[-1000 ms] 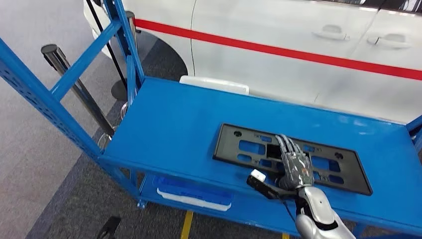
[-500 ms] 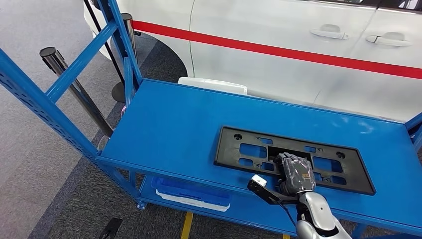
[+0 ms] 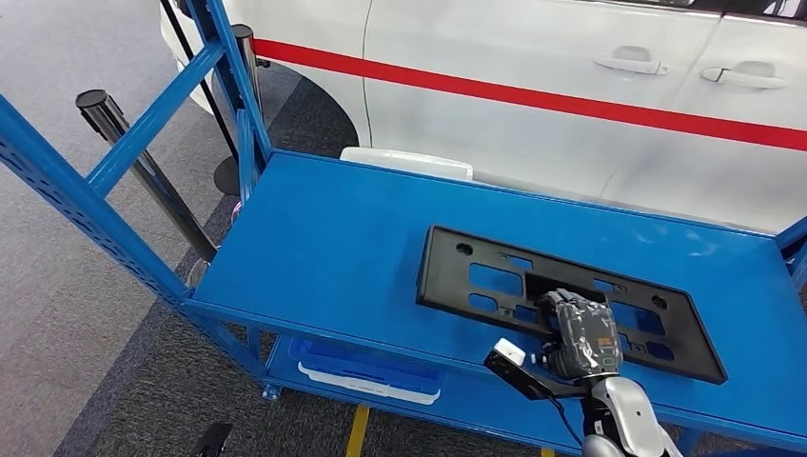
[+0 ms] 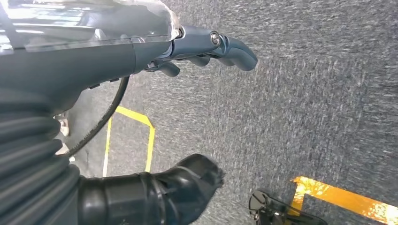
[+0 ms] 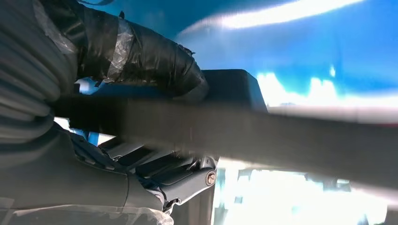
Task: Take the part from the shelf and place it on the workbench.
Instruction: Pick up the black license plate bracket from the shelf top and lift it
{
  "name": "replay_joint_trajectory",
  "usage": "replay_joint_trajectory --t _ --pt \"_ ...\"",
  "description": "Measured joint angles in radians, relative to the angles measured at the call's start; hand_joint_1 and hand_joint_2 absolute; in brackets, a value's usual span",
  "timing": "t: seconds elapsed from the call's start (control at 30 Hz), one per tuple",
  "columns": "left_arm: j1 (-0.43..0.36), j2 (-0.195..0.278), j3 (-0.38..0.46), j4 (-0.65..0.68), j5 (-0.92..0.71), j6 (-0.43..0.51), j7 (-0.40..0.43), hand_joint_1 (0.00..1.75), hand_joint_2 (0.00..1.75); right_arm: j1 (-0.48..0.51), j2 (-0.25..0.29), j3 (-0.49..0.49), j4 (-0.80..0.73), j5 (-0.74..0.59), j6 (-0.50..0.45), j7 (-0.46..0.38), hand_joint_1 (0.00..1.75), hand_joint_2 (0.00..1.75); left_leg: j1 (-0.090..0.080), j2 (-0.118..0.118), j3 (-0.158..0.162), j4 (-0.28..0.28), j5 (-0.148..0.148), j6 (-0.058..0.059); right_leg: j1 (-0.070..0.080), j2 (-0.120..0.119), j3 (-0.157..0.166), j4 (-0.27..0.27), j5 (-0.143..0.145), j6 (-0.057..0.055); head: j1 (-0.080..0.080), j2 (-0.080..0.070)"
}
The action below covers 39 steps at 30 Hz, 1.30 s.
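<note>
Gripping the near edge of the black part, the robot's right hand is reaching up from the near right of the head view, its silver forearm rising almost straight to the shelf. In the right wrist view the taped thumb is lying under the part's edge while the darker fingers are curling over it, so the hand is reading as clamped on the part. The flat, slotted plate is sitting on the right half of the blue shelf top, and its near side is looking slightly raised, though that cannot be told for certain. This is judged to be the pick-up step, with the grasp made and the part not yet clear of the shelf. The next move is calling for a level lift, then a carry away to the workbench without catching the shelf's blue uprights. The left hand is hanging over grey carpet and yellow floor lines, fingers curled loosely around nothing. Farther off, a white tray is lying at the shelf's far edge, and beyond it a white car with a red stripe is standing.
</note>
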Motion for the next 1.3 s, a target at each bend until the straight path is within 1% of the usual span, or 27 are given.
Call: replay_joint_trajectory --t 0.07,0.13,0.3,0.37,0.47,0.53,0.57,0.6,0.67,0.7,0.73,0.77,0.8,0.83,0.87,0.9,0.93,0.97,1.0,1.03,1.07,1.1,1.17,1.2,1.23,1.27,1.3 --pt "0.000 0.000 0.004 0.000 -0.001 0.015 0.021 0.00 1.75 0.015 -0.014 -0.026 -0.068 0.023 -0.046 -0.004 1.75 1.75 0.000 0.000 0.000 0.000 0.000 0.000 0.000 0.000 0.000 0.000 0.000 0.000 0.000 0.000" --pt "0.000 0.000 0.008 0.000 -0.003 0.035 0.043 0.00 1.75 0.026 -0.028 -0.054 -0.138 0.050 -0.072 -0.008 1.75 1.75 0.000 0.001 0.000 0.000 0.000 0.000 0.000 0.000 0.000 0.000 0.000 0.000 0.000 0.000" --pt "0.000 0.000 0.009 0.000 -0.008 0.050 0.062 0.00 1.75 0.036 -0.052 -0.090 -0.242 0.070 -0.080 -0.013 1.75 1.75 0.000 0.001 0.000 0.000 0.000 0.000 0.000 0.000 0.000 0.000 0.000 0.000 0.000 0.000" --pt "0.000 0.000 0.009 0.000 -0.007 0.045 0.063 0.00 1.75 0.046 -0.056 -0.101 -0.269 0.074 -0.099 -0.017 1.75 1.75 -0.003 0.000 -0.001 0.002 -0.001 0.001 -0.002 0.000 0.000 -0.001 0.001 0.006 0.000 0.000" --pt "0.000 0.000 0.012 0.000 -0.005 0.033 0.062 0.00 1.75 0.070 -0.067 -0.131 -0.330 0.098 -0.150 -0.028 1.75 1.75 -0.006 -0.001 -0.001 0.003 0.001 0.004 -0.007 -0.001 0.000 -0.003 0.003 0.019 -0.001 0.000" --pt "0.000 -0.002 0.014 0.000 -0.004 0.030 0.062 0.00 1.75 0.085 -0.081 -0.156 -0.380 0.117 -0.171 -0.035 1.75 1.75 0.000 0.001 0.005 -0.011 0.009 0.013 -0.007 -0.001 -0.002 0.001 -0.003 0.026 0.000 0.000" --pt "0.000 -0.004 0.014 0.000 -0.004 0.029 0.061 0.00 1.75 0.090 -0.088 -0.167 -0.401 0.123 -0.175 -0.037 1.75 1.75 0.003 0.003 0.010 -0.019 0.015 0.018 -0.008 0.000 -0.009 0.020 -0.019 0.031 0.002 0.000" --pt "0.000 -0.005 0.014 0.000 -0.005 0.029 0.060 0.00 1.75 0.094 -0.095 -0.176 -0.418 0.128 -0.177 -0.039 1.75 1.75 0.006 0.005 0.014 -0.026 0.020 0.023 -0.011 0.000 -0.024 0.056 -0.046 0.037 0.004 0.000" --pt "-0.001 -0.005 0.015 0.000 -0.007 0.030 0.061 0.00 1.75 0.103 -0.105 -0.189 -0.440 0.138 -0.178 -0.044 1.75 1.75 0.006 0.008 0.014 -0.028 0.025 0.026 -0.025 0.000 -0.074 0.175 -0.113 0.049 0.008 0.000" --pt "0.000 -0.005 0.015 0.000 -0.008 0.032 0.061 0.00 1.75 0.109 -0.109 -0.193 -0.446 0.143 -0.178 -0.048 1.75 1.75 0.007 0.008 0.013 -0.027 0.025 0.026 -0.033 0.000 -0.096 0.227 -0.133 0.054 0.008 0.000" --pt "0.000 -0.005 0.015 0.000 -0.010 0.034 0.063 0.00 1.75 0.114 -0.112 -0.196 -0.450 0.151 -0.179 -0.051 1.75 1.75 0.007 0.008 0.012 -0.025 0.024 0.025 -0.041 -0.001 -0.106 0.254 -0.135 0.060 0.008 0.000" --pt "0.000 -0.005 0.015 0.000 -0.012 0.036 0.064 0.00 1.75 0.118 -0.114 -0.198 -0.453 0.160 -0.179 -0.053 1.75 1.75 0.009 0.008 0.010 -0.022 0.022 0.022 -0.048 -0.001 -0.098 0.245 -0.118 0.065 0.007 0.000" --pt "-0.001 -0.005 0.015 0.000 -0.014 0.038 0.065 0.00 1.75 0.119 -0.117 -0.200 -0.455 0.169 -0.180 -0.054 1.75 1.75 0.012 0.006 0.010 -0.017 0.019 0.018 -0.054 -0.002 -0.072 0.200 -0.086 0.069 0.008 0.000" --pt "-0.001 -0.005 0.016 0.000 -0.016 0.039 0.065 0.00 1.75 0.119 -0.119 -0.202 -0.455 0.177 -0.180 -0.053 1.75 1.75 0.014 0.005 0.008 -0.012 0.015 0.012 -0.058 -0.001 -0.038 0.135 -0.057 0.073 0.008 0.000" --pt "-0.001 -0.006 0.016 0.000 -0.016 0.040 0.066 0.00 1.75 0.119 -0.121 -0.203 -0.456 0.184 -0.181 -0.052 1.75 1.75 0.015 0.003 0.005 -0.006 0.011 0.004 -0.058 0.000 -0.004 0.077 -0.038 0.075 0.010 0.000" --pt "-0.002 -0.006 0.016 0.000 -0.017 0.041 0.066 0.00 1.75 0.120 -0.122 -0.203 -0.456 0.190 -0.183 -0.052 1.75 1.75 0.016 0.002 0.003 -0.002 0.009 -0.004 -0.056 0.001 0.018 0.036 -0.029 0.074 0.011 0.000" --pt "-0.002 -0.006 0.016 0.000 -0.017 0.043 0.066 0.00 1.75 0.120 -0.124 -0.204 -0.457 0.195 -0.185 -0.051 1.75 1.75 0.016 0.001 0.000 0.000 0.010 -0.012 -0.052 0.003 0.028 0.017 -0.031 0.071 0.012 0.000" --pt "-0.003 -0.006 0.016 0.000 -0.017 0.045 0.067 0.00 1.75 0.121 -0.125 -0.204 -0.458 0.202 -0.188 -0.050 1.75 1.75 0.016 0.000 -0.003 0.000 0.012 -0.019 -0.048 0.004 0.028 0.015 -0.032 0.067 0.012 0.000" --pt "-0.002 -0.006 0.016 0.000 -0.017 0.047 0.068 0.00 1.75 0.121 -0.126 -0.204 -0.459 0.207 -0.192 -0.049 1.75 1.75 0.016 0.000 -0.004 -0.001 0.014 -0.026 -0.048 0.003 0.025 0.011 -0.029 0.060 0.012 0.000" --pt "-0.002 -0.006 0.017 0.000 -0.017 0.048 0.069 0.00 1.75 0.121 -0.127 -0.204 -0.461 0.213 -0.195 -0.048 1.75 1.75 0.017 0.000 -0.006 0.003 0.009 -0.031 -0.049 0.001 0.023 0.007 -0.025 0.054 0.012 0.000" --pt "-0.002 -0.007 0.017 0.000 -0.017 0.049 0.070 0.00 1.75 0.121 -0.127 -0.204 -0.464 0.218 -0.199 -0.047 1.75 1.75 0.017 0.000 -0.013 0.018 -0.008 -0.035 -0.051 -0.002 0.022 0.003 -0.021 0.045 0.010 0.000" --pt "-0.003 -0.008 0.018 0.000 -0.017 0.050 0.071 0.00 1.75 0.122 -0.128 -0.204 -0.468 0.222 -0.202 -0.046 1.75 1.75 0.018 0.001 -0.026 0.051 -0.037 -0.039 -0.053 -0.004 0.019 -0.002 -0.015 0.036 0.008 0.000" --pt "-0.004 -0.008 0.018 0.000 -0.017 0.050 0.072 0.00 1.75 0.122 -0.128 -0.205 -0.478 0.227 -0.208 -0.045 1.75 1.75 0.019 0.002 -0.071 0.170 -0.115 -0.042 -0.049 -0.007 0.008 -0.003 -0.006 0.023 0.005 0.000" --pt "-0.004 -0.008 0.018 0.000 -0.017 0.051 0.073 0.00 1.75 0.123 -0.128 -0.205 -0.482 0.227 -0.209 -0.045 1.75 1.75 0.019 0.002 -0.092 0.230 -0.142 -0.043 -0.047 -0.008 0.001 -0.002 -0.002 0.020 0.005 0.000" --pt "-0.004 -0.008 0.019 0.000 -0.017 0.051 0.073 0.00 1.75 0.124 -0.128 -0.205 -0.486 0.227 -0.210 -0.045 1.75 1.75 0.019 0.002 -0.102 0.266 -0.153 -0.044 -0.044 -0.009 -0.007 0.001 0.002 0.018 0.004 0.000" --pt "-0.003 -0.008 0.019 0.000 -0.017 0.051 0.074 0.00 1.75 0.124 -0.128 -0.205 -0.489 0.228 -0.210 -0.045 1.75 1.75 0.019 0.002 -0.093 0.264 -0.143 -0.043 -0.042 -0.009 -0.015 0.004 0.006 0.018 0.005 0.000" --pt "-0.004 -0.008 0.020 0.000 -0.017 0.051 0.075 0.00 1.75 0.125 -0.129 -0.205 -0.492 0.228 -0.210 -0.045 1.75 1.75 0.019 0.002 -0.066 0.226 -0.117 -0.041 -0.041 -0.009 -0.023 0.009 0.010 0.019 0.004 0.000"
